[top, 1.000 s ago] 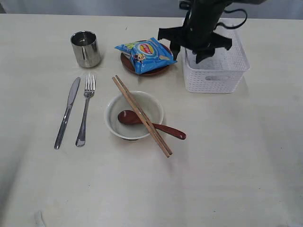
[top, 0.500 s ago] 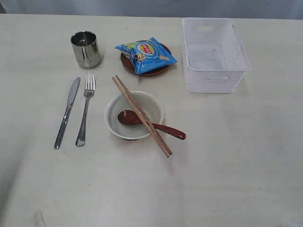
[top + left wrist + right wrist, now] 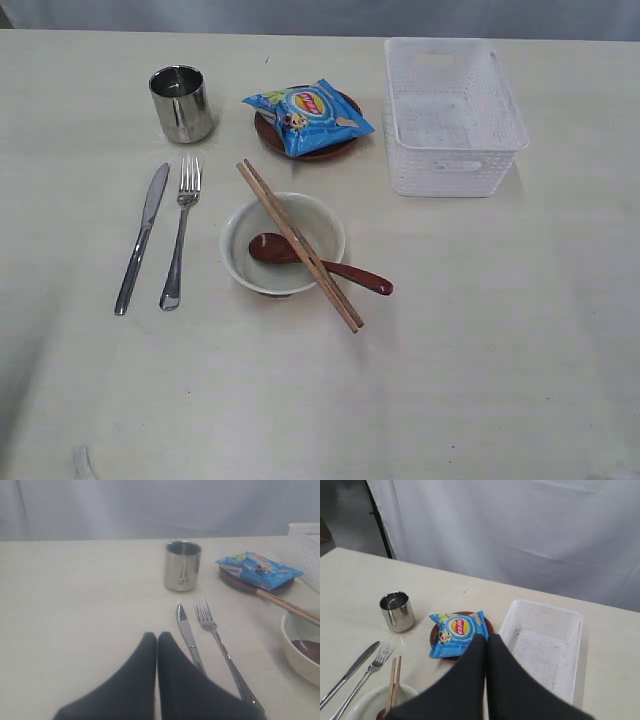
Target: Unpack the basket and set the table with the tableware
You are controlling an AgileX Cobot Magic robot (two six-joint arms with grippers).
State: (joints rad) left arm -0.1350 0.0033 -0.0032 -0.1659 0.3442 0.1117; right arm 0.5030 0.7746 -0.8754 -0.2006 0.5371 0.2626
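- Since a second ago, the right claw (image 3: 486, 640) is seen to have been lifted off the basket (image 3: 455, 165) and out of the exterior view; nothing else is shifted.
- Below and ahead of that claw the basket is left empty, beside the snack packet (image 3: 308, 117) on the plate (image 3: 264, 132); the table (image 3: 500, 350) is judged set.
- The retreat is best kept high, so that the basket rim is not brushed.
- Both claws are pressed shut tip to tip, with nothing held or touched; the knife (image 3: 189, 639) and fork (image 3: 220, 647) are found just ahead of the left claw (image 3: 157, 637).
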